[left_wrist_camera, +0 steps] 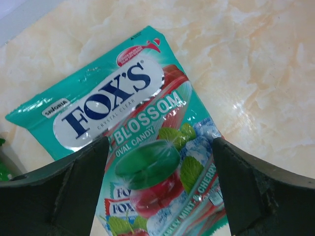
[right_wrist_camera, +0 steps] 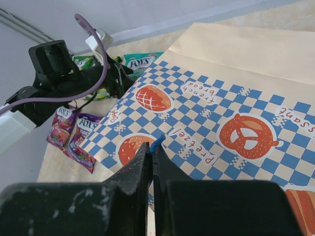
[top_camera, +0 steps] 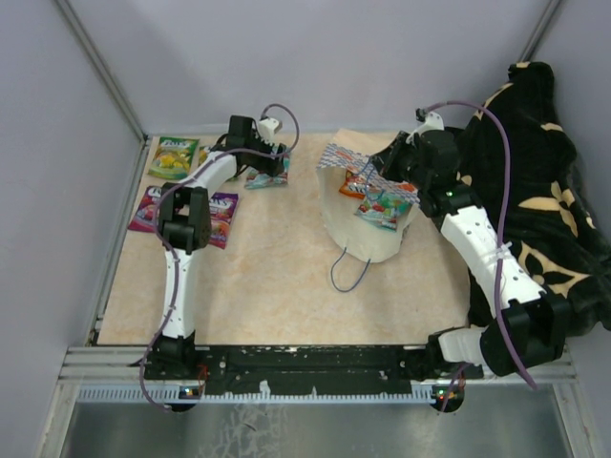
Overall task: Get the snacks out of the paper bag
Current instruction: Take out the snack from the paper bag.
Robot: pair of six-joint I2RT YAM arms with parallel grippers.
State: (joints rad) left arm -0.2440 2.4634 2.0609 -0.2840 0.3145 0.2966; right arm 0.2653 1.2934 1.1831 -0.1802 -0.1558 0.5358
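Note:
The paper bag [top_camera: 366, 229] lies on its side at the right of the table, mouth toward the near side, with red and teal snacks [top_camera: 380, 206] showing inside. My right gripper [top_camera: 380, 174] is shut on the bag's blue cord handle [right_wrist_camera: 158, 143], over the checkered band [right_wrist_camera: 221, 113]. My left gripper [left_wrist_camera: 160, 189] is open just above a teal snack packet [left_wrist_camera: 133, 123] that lies flat on the table, one finger [left_wrist_camera: 74, 189] on each side. In the top view this teal packet [top_camera: 266, 177] sits at the far middle. A green packet [top_camera: 173, 157] and two purple packets [top_camera: 221, 218] lie at the left.
A black-and-tan blanket [top_camera: 544, 191] is heaped along the right side. The bag's other blue cord loop [top_camera: 349, 275] trails onto the table toward the near edge. Grey walls close the far side and the left.

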